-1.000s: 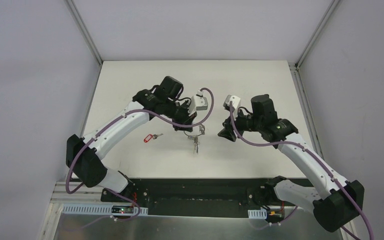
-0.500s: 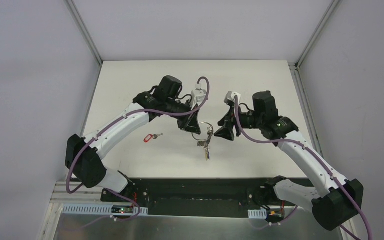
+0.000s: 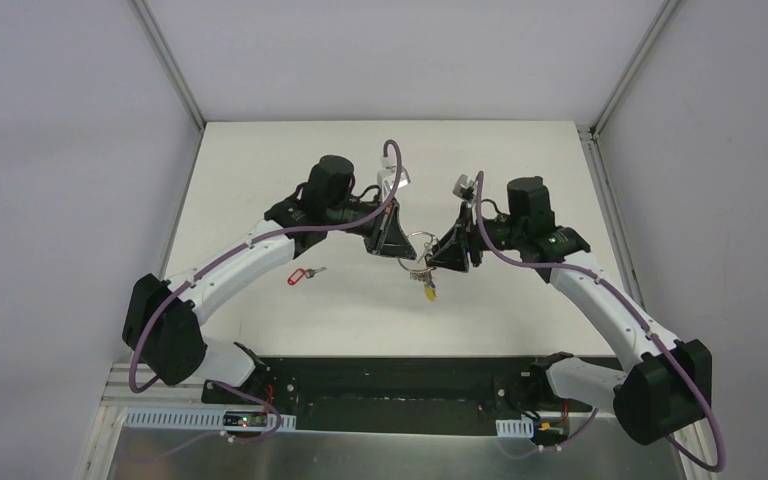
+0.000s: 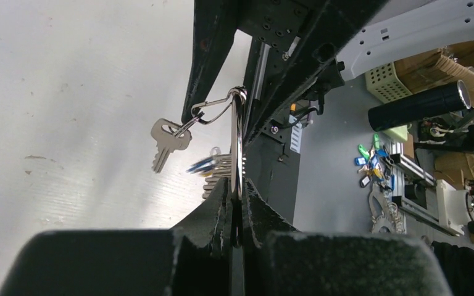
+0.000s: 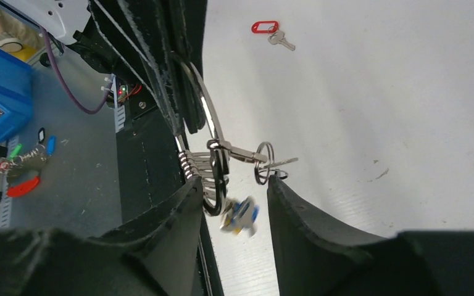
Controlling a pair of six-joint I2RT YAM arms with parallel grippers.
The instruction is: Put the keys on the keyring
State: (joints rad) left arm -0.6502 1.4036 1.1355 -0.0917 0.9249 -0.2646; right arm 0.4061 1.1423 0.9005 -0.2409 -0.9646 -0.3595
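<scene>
Two sets of jaws are now meeting in mid-air: your left jaws are pinching the keyring point(image 4: 239, 142), raised off the table point(image 3: 260, 180), and your right jaws are arriving spread around it. The red-tagged key point(image 3: 305, 272) is lying on the table, unthreaded.

This is a robotics lab, arranged as a test cell. A left arm point(image 3: 230, 262) and a right arm point(image 3: 600, 297) are bolted to a white counter point(image 3: 260, 180), which is boxed in by plain pale panels point(image 3: 60, 200) on aluminium posts point(image 3: 168, 65). To the right of the left jaws, past the counter's edge, a grey floor point(image 4: 330, 172) carries a black cylinder point(image 4: 416, 106), a perforated basket point(image 4: 387, 85), a cardboard box point(image 4: 435, 58) and scattered coloured tags point(image 4: 367, 163). To the left of the right jaws sits a blue bin point(image 5: 0, 92).
</scene>
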